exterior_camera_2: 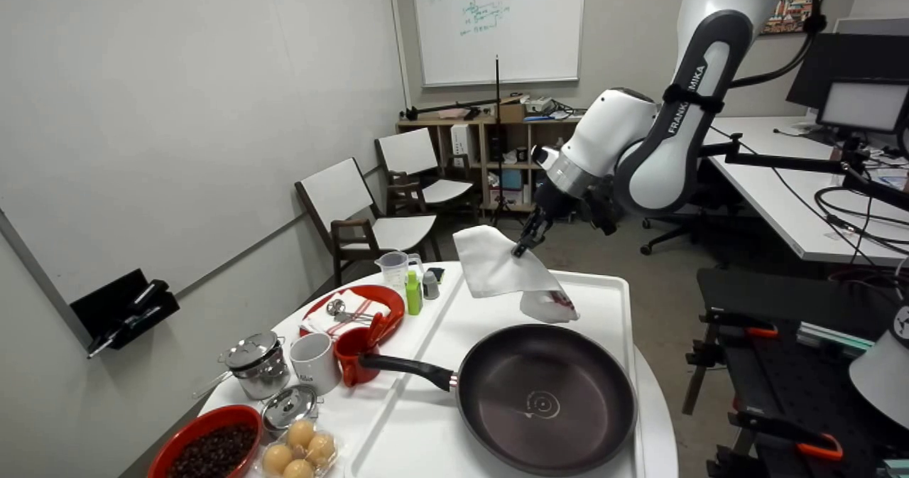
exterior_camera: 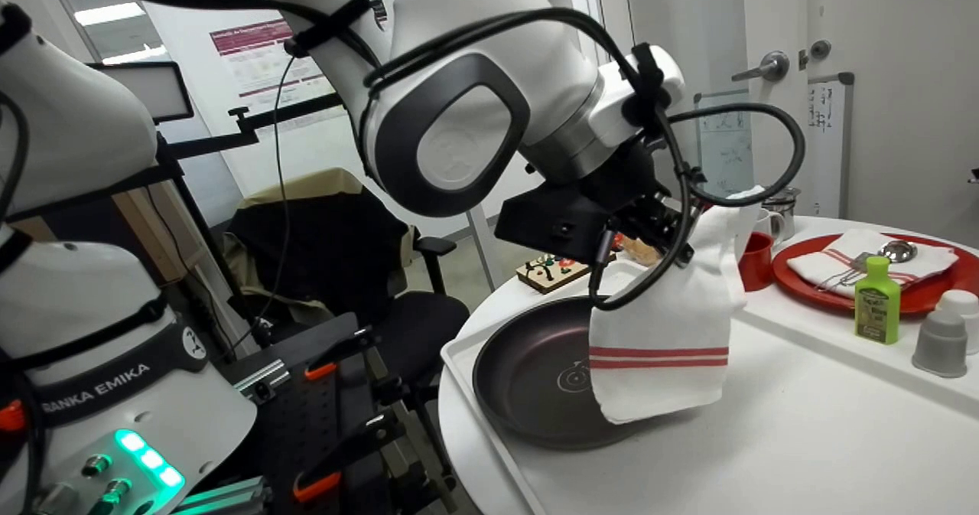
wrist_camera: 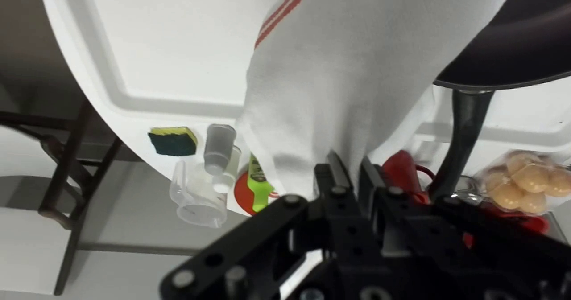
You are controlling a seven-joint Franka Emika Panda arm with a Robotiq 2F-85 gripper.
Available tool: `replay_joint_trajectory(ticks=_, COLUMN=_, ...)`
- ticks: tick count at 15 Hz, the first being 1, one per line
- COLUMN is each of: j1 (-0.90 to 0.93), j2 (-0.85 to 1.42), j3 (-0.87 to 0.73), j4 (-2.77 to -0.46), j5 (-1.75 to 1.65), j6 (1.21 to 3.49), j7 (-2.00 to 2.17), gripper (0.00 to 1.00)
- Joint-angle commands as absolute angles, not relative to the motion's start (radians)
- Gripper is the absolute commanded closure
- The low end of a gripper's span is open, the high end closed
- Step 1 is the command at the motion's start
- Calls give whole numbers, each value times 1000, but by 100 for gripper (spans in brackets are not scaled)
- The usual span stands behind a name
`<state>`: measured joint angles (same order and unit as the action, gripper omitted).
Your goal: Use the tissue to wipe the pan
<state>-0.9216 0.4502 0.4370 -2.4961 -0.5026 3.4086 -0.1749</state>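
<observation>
My gripper (exterior_camera: 683,253) is shut on a white cloth with red stripes (exterior_camera: 661,324). Both also show in an exterior view, the gripper (exterior_camera_2: 523,248) above the cloth (exterior_camera_2: 490,261), and in the wrist view, where the cloth (wrist_camera: 339,68) hangs from between the fingertips (wrist_camera: 350,168). The large black pan (exterior_camera: 528,377) lies on the white tray. In an exterior view the cloth hangs beyond the far rim of the pan (exterior_camera_2: 547,421), above the tray. The pan's handle (exterior_camera_2: 412,366) points toward the mugs. No small crumpled paper wad shows; it is hidden or out of view.
The white tray (exterior_camera_2: 618,293) has a raised rim. Beside it stand a red plate (exterior_camera_2: 394,307) with a folded striped cloth and utensils, a green bottle (exterior_camera_2: 413,293), a red mug (exterior_camera_2: 348,350), a white mug (exterior_camera_2: 314,368), eggs (exterior_camera_2: 300,453) and a sponge (wrist_camera: 173,141).
</observation>
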Motion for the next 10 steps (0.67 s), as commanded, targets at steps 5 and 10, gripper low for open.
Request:
replay_joint_trajectory(ticks=5, j1=-928, j2=488, j3=381, j4=-2369, j5=-396, j6=3219, j7=-98, gripper=94)
replay_joint_trajectory(ticks=10, j1=-899, j2=532, j3=348, j4=-2294, j5=-374, j6=3099, j7=-57, gripper=93)
